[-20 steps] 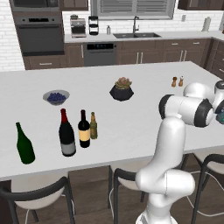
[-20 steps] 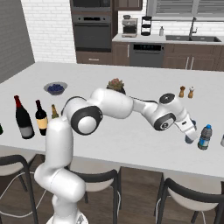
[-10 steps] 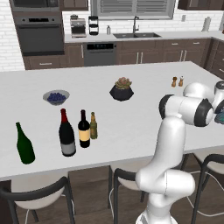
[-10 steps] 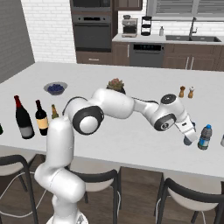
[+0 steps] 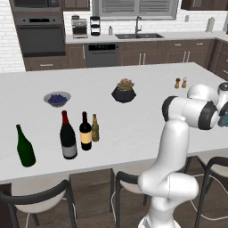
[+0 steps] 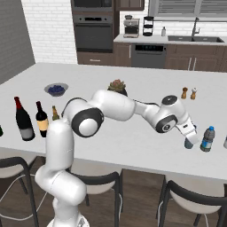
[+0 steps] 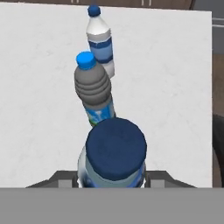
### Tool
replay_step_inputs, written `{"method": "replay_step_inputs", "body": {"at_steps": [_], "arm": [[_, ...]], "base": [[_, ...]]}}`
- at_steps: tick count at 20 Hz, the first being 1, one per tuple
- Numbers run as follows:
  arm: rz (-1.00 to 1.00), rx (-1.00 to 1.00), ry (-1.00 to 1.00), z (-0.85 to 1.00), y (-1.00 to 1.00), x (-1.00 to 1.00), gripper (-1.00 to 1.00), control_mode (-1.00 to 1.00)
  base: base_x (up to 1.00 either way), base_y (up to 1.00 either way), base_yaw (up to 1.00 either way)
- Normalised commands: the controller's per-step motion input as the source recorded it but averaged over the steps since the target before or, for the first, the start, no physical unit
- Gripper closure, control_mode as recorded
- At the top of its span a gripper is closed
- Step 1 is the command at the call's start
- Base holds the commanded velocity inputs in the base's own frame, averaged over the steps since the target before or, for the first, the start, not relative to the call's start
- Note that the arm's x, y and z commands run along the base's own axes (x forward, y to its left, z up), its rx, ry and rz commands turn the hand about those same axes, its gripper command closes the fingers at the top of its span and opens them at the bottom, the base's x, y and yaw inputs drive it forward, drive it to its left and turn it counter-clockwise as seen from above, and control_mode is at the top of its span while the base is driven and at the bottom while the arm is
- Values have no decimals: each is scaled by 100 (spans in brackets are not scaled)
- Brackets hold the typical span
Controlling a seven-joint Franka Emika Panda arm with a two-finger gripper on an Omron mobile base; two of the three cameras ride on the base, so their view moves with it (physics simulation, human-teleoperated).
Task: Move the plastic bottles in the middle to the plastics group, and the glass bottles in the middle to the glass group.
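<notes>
Arm stretched far right over the island counter [image 6: 133,146], forearm sloping down toward the near right edge. Gripper [image 6: 189,141] low over the counter, closed on the small blue bottle [image 7: 114,162] with dark cap; hand view looks straight down on the cap, bottle held between the two fingers.

Just beyond it in the hand view: a grey ribbed bottle with bright blue cap [image 7: 92,89], then a white bottle with blue label [image 7: 99,41] behind that. Right base view shows the held bottle just beside the blue-capped bottle [image 6: 207,138], apart or touching not clear.

Far left: black wine bottle with tan label [image 5: 85,132] and slim olive-brown bottle [image 5: 95,128] side by side; red-topped bottle [image 5: 67,137] next to them; green bottle [image 5: 25,147] further left. Bowl of blueberries [image 5: 57,98], potted succulent [image 5: 124,91], salt and pepper shakers [image 5: 180,83] further back.

Since a second ago the gripper has dropped lower and edged away from the blue-capped bottle.
</notes>
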Motion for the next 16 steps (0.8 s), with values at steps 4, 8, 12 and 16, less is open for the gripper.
{"method": "replay_step_inputs", "body": {"at_steps": [4,8,12,16], "arm": [[0,0,4,0,4,0,100,-100],[0,0,0,-3,0,12,100,-100],[0,0,0,-30,0,21,100,-100],[0,0,0,-49,0,17,100,-100]], "base": [[0,0,0],[0,0,0],[0,0,0],[0,0,0]]}}
